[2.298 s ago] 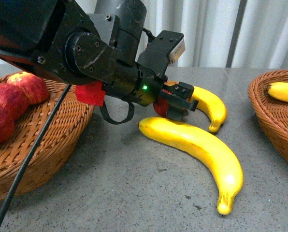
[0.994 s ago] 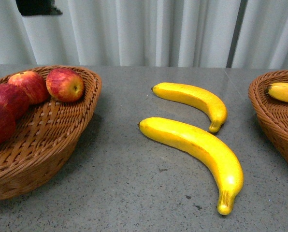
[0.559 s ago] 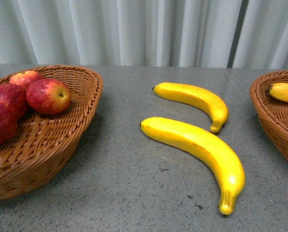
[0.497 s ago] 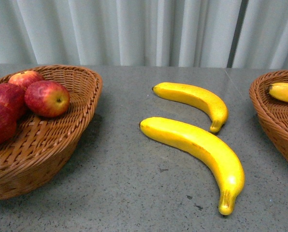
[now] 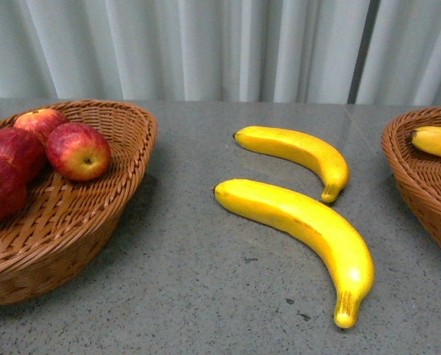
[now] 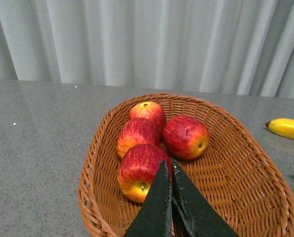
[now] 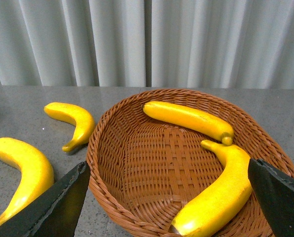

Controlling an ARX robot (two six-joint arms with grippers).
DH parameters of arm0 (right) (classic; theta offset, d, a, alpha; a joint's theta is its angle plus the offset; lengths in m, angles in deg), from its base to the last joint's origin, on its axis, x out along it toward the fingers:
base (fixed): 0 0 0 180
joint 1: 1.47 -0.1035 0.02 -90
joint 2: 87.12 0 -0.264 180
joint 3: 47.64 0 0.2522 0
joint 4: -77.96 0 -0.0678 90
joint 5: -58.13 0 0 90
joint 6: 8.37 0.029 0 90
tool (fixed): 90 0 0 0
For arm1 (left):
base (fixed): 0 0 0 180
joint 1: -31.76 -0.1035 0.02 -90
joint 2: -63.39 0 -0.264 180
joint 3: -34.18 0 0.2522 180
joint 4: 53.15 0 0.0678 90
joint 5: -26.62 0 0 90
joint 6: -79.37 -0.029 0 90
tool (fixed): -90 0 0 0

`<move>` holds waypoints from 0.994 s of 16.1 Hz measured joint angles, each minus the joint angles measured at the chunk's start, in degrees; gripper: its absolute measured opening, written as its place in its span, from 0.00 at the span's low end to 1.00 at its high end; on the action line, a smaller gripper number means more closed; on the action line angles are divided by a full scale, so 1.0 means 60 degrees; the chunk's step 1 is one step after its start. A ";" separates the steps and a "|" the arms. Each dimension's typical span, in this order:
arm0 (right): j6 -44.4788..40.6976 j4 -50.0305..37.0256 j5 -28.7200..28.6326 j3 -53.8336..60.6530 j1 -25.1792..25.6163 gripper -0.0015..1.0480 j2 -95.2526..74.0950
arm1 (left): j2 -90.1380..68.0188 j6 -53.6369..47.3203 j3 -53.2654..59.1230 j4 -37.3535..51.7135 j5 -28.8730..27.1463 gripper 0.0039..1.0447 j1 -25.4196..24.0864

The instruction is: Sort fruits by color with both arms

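Observation:
Several red apples (image 5: 78,151) lie in the left wicker basket (image 5: 124,148). Two yellow bananas (image 5: 298,151) (image 5: 302,222) rest on the grey table between the baskets. Neither arm shows in the front view. In the left wrist view my left gripper (image 6: 167,164) is shut and empty, hovering over that apple basket (image 6: 245,163), just in front of the nearest apple (image 6: 139,173). In the right wrist view my right gripper (image 7: 167,168) is wide open above the right basket (image 7: 102,163), which holds two bananas (image 7: 189,120) (image 7: 221,190).
The right basket (image 5: 416,185) sits at the table's right edge with one banana (image 5: 435,142) showing in the front view. A pale curtain (image 5: 220,44) hangs behind the table. The loose bananas (image 7: 73,121) (image 7: 23,170) lie just beside the right basket.
The left arm, which reached over the table by the bananas, has pulled out of the front view. One more apple now lies in the left basket and has rolled slightly lower.

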 joint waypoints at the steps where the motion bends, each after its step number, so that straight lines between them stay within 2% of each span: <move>1: 0.0000 0.0000 -0.0007 0.0000 0.0000 0.94 0.0000 | 0.0280 -0.0007 0.0142 -0.0146 0.0157 0.01 0.0051; 16: 0.0000 0.0000 -0.0004 0.0000 0.0000 0.94 0.0000 | 0.3468 -0.0011 0.0816 -0.2459 0.0168 0.01 0.0087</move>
